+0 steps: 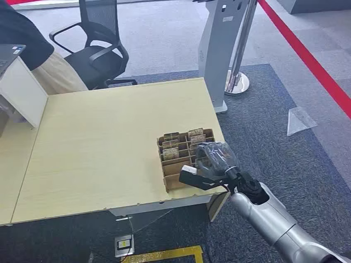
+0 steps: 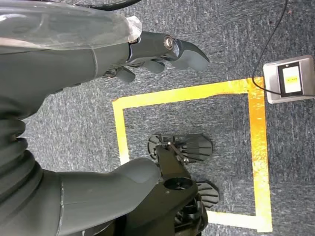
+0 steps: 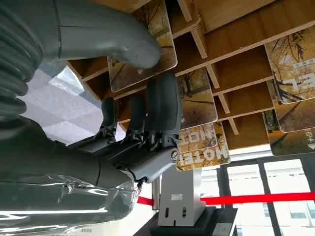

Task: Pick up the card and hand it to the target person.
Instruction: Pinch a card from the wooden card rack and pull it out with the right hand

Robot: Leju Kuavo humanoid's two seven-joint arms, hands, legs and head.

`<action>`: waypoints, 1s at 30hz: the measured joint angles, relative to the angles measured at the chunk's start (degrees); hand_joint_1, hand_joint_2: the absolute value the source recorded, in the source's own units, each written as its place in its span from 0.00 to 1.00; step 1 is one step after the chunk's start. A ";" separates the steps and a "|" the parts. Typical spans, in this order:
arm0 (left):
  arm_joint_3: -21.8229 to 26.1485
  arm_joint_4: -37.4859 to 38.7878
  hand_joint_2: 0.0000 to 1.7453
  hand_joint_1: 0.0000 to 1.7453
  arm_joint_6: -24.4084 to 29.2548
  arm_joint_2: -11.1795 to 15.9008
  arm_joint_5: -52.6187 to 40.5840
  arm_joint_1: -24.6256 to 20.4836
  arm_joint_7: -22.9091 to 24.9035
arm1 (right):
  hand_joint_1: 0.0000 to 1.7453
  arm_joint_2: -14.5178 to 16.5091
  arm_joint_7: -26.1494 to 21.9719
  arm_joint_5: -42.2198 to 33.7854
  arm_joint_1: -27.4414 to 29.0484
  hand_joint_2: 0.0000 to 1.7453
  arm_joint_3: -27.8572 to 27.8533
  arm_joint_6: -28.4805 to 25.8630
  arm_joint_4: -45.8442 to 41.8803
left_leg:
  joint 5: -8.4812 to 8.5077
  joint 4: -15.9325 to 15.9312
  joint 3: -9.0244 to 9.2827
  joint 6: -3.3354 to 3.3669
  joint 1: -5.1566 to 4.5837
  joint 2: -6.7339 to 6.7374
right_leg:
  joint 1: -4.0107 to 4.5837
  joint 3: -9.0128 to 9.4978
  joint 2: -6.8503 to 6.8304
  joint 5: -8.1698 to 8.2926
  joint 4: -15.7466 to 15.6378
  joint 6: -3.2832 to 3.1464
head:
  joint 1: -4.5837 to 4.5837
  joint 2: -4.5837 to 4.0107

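At the desk's (image 1: 103, 137) near right corner, the right hand (image 1: 207, 167) reaches into the card rack (image 1: 168, 178) — thumb (image 3: 122, 37) and fingers (image 3: 163, 105) apart, bracketing one card (image 3: 142, 66), not yet pinched — best closed squarely.

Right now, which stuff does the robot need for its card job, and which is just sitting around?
Needed:
printed hotel cards
slotted brown wooden card rack
robot's grey right hand

Just around:
black mesh office chair
red barrier tape
grey kiosk stand

Card rack (image 1: 182, 156) on wooden table (image 1: 103, 148).
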 joint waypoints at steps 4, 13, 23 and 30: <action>0.00 0.00 1.00 0.00 -0.01 -0.01 0.00 0.00 -0.09 | 0.51 0.00 -0.01 -0.01 -0.25 1.00 0.02 -0.07 0.42 | 0.00 0.00 0.00 0.00 0.00 0.00 | 0.00 0.00 0.00 0.00 0.00 0.00 | 0.00 0.00; -0.02 0.00 1.00 0.00 -0.11 -0.07 0.00 -0.01 -0.10 | 0.56 0.00 -0.08 -0.29 -0.46 1.00 0.16 -0.45 1.20 | 0.00 0.00 0.00 0.00 0.00 0.00 | 0.00 0.00 0.00 0.00 0.00 0.00 | -0.01 0.00; -0.02 -0.01 1.00 0.00 -0.10 -0.07 0.00 -0.02 -0.10 | 0.59 0.00 0.00 -0.42 -0.61 1.00 0.54 -0.99 1.50 | 0.00 0.00 0.02 0.00 0.00 0.00 | 0.00 0.00 0.01 0.00 0.00 0.00 | -0.01 0.00; -0.02 0.00 1.00 0.00 -0.09 -0.07 0.00 -0.04 -0.10 | 0.74 0.00 0.02 -0.42 -0.59 1.00 0.55 -1.05 1.55 | 0.00 0.00 0.03 0.00 0.00 0.01 | 0.00 0.00 0.02 0.00 0.00 0.00 | 0.00 0.00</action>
